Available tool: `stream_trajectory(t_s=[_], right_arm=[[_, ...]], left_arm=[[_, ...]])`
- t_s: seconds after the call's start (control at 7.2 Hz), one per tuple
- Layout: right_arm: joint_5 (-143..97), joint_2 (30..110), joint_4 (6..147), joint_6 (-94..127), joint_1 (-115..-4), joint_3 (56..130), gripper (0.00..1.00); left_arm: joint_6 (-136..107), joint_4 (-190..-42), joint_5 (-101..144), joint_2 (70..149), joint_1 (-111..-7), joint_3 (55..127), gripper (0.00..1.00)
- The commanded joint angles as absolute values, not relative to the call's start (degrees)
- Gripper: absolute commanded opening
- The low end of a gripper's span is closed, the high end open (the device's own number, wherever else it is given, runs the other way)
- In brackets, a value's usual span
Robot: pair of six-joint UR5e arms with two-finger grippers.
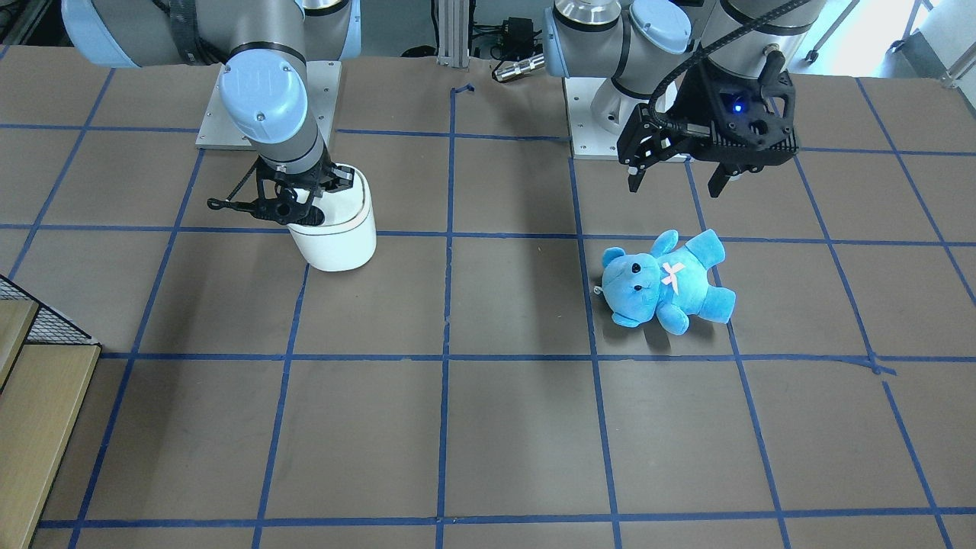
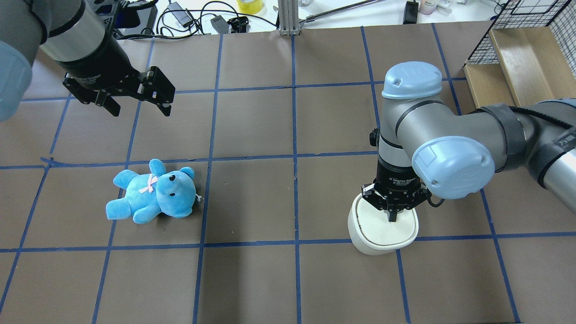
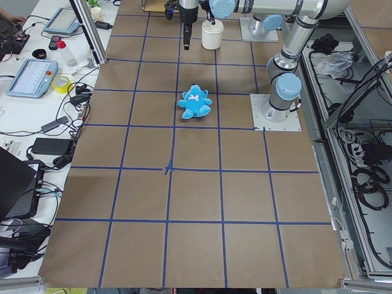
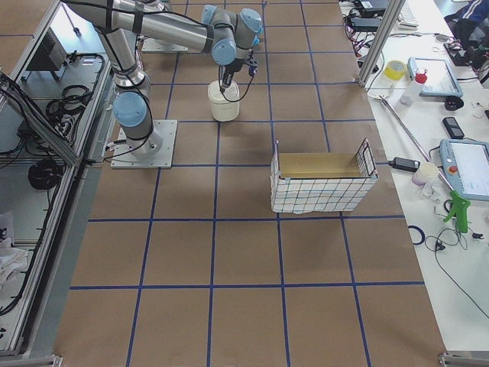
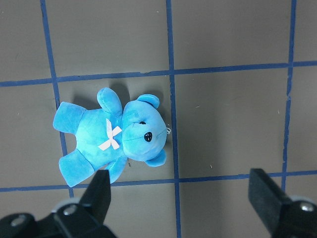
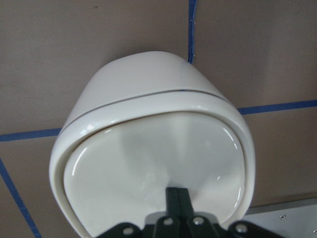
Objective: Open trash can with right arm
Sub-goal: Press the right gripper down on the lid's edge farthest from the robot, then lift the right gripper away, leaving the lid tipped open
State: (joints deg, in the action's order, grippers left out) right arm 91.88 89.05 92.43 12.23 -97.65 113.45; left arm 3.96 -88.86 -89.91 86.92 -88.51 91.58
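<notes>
The trash can (image 2: 382, 231) is a small white bin standing on the brown table; it also shows in the front view (image 1: 339, 236) and fills the right wrist view (image 6: 153, 148). Its flat lid (image 6: 148, 178) lies down inside the rim. My right gripper (image 2: 389, 218) points down at a slant with its fingers shut together, and the tips touch the lid near its robot-side edge, as the right wrist view (image 6: 178, 196) shows. My left gripper (image 2: 140, 110) is open and empty, hanging in the air beyond a blue teddy bear (image 2: 153, 191).
The teddy lies on its back (image 5: 114, 136) below the left gripper's open fingers (image 5: 99, 188). A wire basket with a wooden box (image 2: 517, 54) stands at the far right corner of the table. Blue tape lines grid the table (image 2: 292, 135).
</notes>
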Motion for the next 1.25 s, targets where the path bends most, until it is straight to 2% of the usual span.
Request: stream_trajectory(t_s=[0.0,0.14,0.28,0.42,1.11], right_arm=[[91.85,88.77,92.46,11.86,-97.65,113.73,0.0],[91.85,89.03,92.37,11.87,-97.56,112.6,0.0],[91.06,89.38,92.2,12.13,-97.56,110.15,0.63],[90.27,89.91,91.41,11.95,-97.56,106.82,1.0],[87.81,90.09,86.92,11.95,-97.47,85.47,1.0]], left_arm=[[3.96,-88.86,-89.91,86.92,-88.51,91.58,1.0],[3.96,-88.86,-89.91,86.92,-88.51,91.58,1.0],[3.96,-88.86,-89.91,86.92,-88.51,91.58,1.0],[3.96,-88.86,-89.91,86.92,-88.51,91.58,1.0],[3.96,-88.86,-89.91,86.92,-88.51,91.58,1.0]])
